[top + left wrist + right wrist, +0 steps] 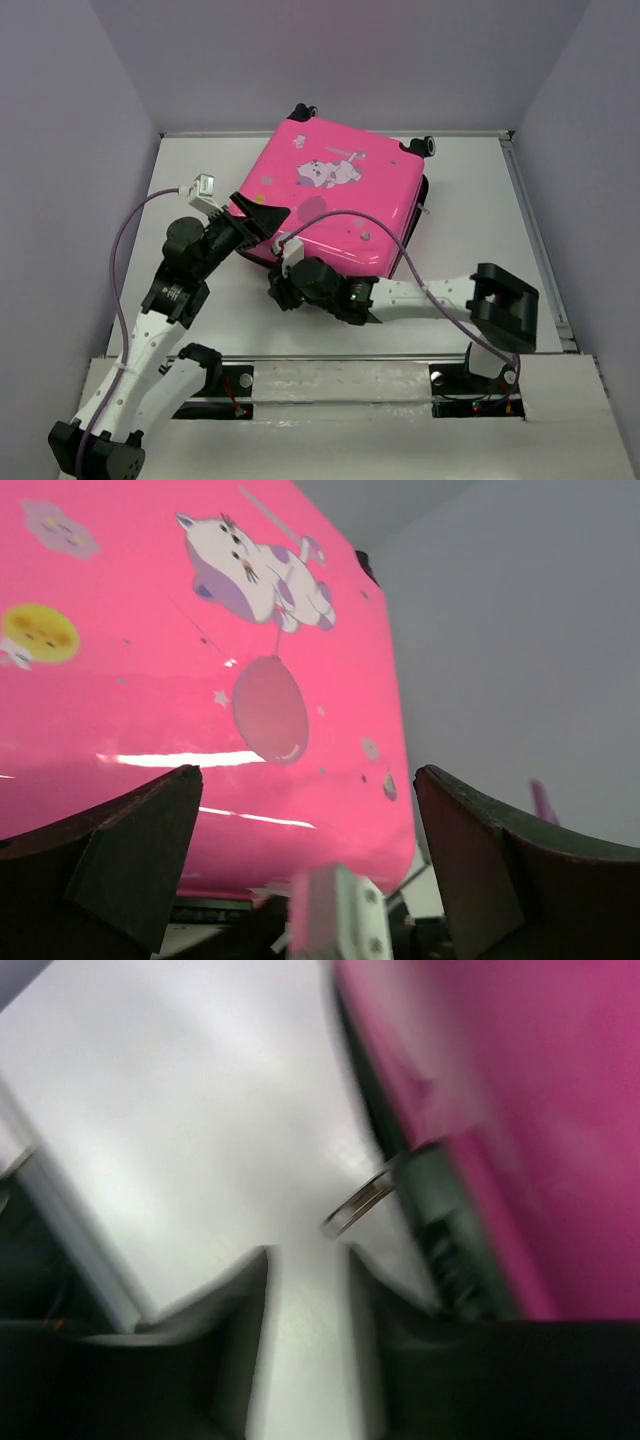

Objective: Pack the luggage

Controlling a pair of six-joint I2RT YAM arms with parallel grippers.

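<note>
Right hand (pixel 308 1260): narrowly parted, empty, just short of the zipper ring (pixel 358 1203) at 6 o'clock on the suitcase (pixel 335 195), lying shut on the table (pixel 520 250). Left hand (pixel 258 212): wide, at its 9 o'clock. I judge zipping in hand; next I must pinch that ring.

Top view: fixed high, above and behind the arm bases, looking down and toward the far wall. It stands well back and takes in the whole table (pixel 480 220).
Left wrist view: very near, at the near left corner of the luggage (pixel 330 200), facing far and right across its lid.
Right wrist view: low over the tabletop, looking left along the luggage's near edge. Close and blurred.
Shared: the pink shell in all three; the cat print (pixel 325 172) in the top and left wrist views.
</note>
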